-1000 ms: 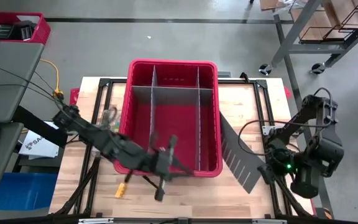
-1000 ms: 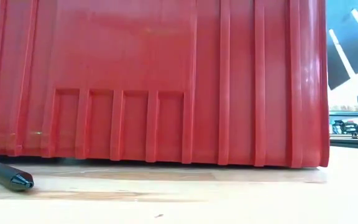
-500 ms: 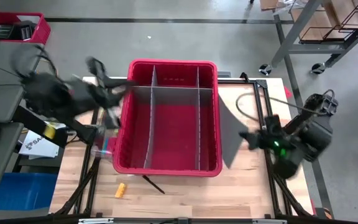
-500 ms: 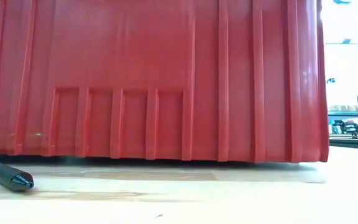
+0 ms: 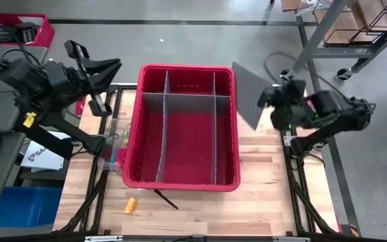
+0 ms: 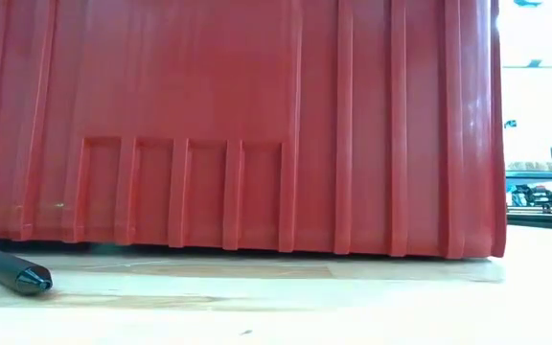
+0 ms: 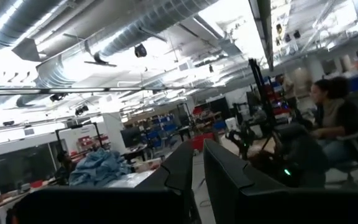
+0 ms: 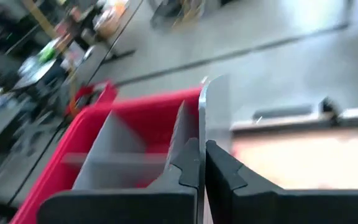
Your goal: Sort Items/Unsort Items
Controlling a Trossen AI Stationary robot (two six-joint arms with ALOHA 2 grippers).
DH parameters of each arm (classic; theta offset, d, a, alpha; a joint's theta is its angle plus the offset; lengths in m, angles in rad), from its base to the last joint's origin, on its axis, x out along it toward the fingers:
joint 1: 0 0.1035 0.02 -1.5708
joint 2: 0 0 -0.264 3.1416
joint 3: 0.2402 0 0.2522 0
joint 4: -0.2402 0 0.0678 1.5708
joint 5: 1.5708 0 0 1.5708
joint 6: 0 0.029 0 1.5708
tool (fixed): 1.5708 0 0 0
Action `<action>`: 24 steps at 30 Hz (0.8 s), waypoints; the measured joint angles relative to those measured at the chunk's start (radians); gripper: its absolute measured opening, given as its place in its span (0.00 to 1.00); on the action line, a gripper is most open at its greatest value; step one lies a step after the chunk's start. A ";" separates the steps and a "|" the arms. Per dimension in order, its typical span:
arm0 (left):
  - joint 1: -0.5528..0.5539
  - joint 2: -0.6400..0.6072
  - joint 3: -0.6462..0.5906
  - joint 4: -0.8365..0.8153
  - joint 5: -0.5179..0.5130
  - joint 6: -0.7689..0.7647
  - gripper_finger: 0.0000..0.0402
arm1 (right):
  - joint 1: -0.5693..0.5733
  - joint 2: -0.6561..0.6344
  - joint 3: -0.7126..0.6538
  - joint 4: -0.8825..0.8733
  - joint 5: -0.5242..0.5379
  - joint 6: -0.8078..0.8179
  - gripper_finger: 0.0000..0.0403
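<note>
the right gripper (image 5: pixel 269 98) is hanging in the air beside the right wall of the large red plastic bin (image 5: pixel 134 144), near its far right corner, with its fingers (image 8: pixel 222 171) pinched tight on the edge of a flat grey divider panel (image 5: pixel 248 95). the panel is standing out from the fingers, tilted, with one end over the bin's right rim and the rest over the wooden table (image 5: pixel 264 195). from the right wrist, the panel (image 8: pixel 214 102) is showing edge-on as a thin pale strip running up from between the fingers, with the bin's grey partitions (image 8: pixel 114 149) beyond it.

the left gripper (image 5: pixel 98 82) is raised off the table's far left corner, pointing toward the bin's far left corner. its fingers (image 7: pixel 229 180) are standing nearly together with a narrow gap and nothing between them, and past them only the room is showing, with a seated person (image 7: pixel 331 118) at a desk.

the bin is sitting in the middle of the table, split by grey partitions (image 5: pixel 188 95) into compartments that are looking bare. on the table's near edge, in front of the bin's near left corner, a small orange blocky piece (image 5: pixel 132 205) is lying, and a thin dark pen-like stick (image 5: pixel 166 199) is lying just beside it, one end close to the bin's near wall. from table height, the stick's tip (image 6: pixel 12 271) is resting on the wood in front of the bin's ribbed red wall (image 6: pixel 257 125).
</note>
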 joint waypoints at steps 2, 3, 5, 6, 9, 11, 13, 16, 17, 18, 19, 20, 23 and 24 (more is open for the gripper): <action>0.005 0.012 0.000 -0.004 -0.001 0.000 0.09 | -0.058 -0.017 0.000 0.001 0.027 -0.050 0.00; 0.007 0.018 0.000 -0.005 -0.001 0.000 0.09 | -0.081 -0.026 0.000 0.009 0.043 -0.072 0.00; 0.012 0.032 0.000 -0.004 -0.002 0.001 0.09 | -0.117 -0.045 0.000 0.053 0.074 -0.125 0.00; 0.015 0.039 0.000 -0.004 -0.005 0.002 0.09 | -0.128 -0.055 0.000 0.092 0.090 -0.163 0.00; 0.029 0.062 0.000 -0.010 -0.045 0.014 0.09 | -0.149 -0.083 0.000 0.269 0.096 -0.368 0.00; 0.048 0.076 -0.001 -0.017 -0.105 0.017 0.09 | -0.155 -0.099 0.000 0.411 0.083 -0.525 0.00; 0.076 0.084 -0.001 -0.018 -0.176 -0.013 0.09 | -0.155 -0.113 0.000 0.564 0.081 -0.680 0.00; 0.120 0.077 -0.001 -0.021 -0.210 -0.074 0.09 | -0.155 -0.131 0.000 0.767 0.070 -0.886 0.00; 0.132 0.071 -0.001 -0.023 -0.210 -0.089 0.09 | -0.155 -0.135 0.000 0.825 0.067 -0.945 0.00; 0.141 0.067 -0.001 -0.022 -0.210 -0.099 0.09 | -0.155 -0.138 0.000 0.875 0.066 -0.995 0.00; 0.152 0.061 -0.001 -0.022 -0.208 -0.108 0.09 | -0.153 -0.140 0.000 0.926 0.063 -1.051 0.00; 0.161 0.056 -0.001 -0.022 -0.208 -0.114 0.09 | -0.148 -0.141 0.000 0.978 0.062 -1.103 0.00; 0.187 0.037 -0.001 -0.024 -0.197 -0.131 0.10 | -0.121 -0.144 0.000 1.138 0.069 -1.258 0.00; 0.195 0.030 -0.001 -0.024 -0.187 -0.143 0.11 | -0.110 -0.144 0.000 1.185 0.068 -1.301 0.00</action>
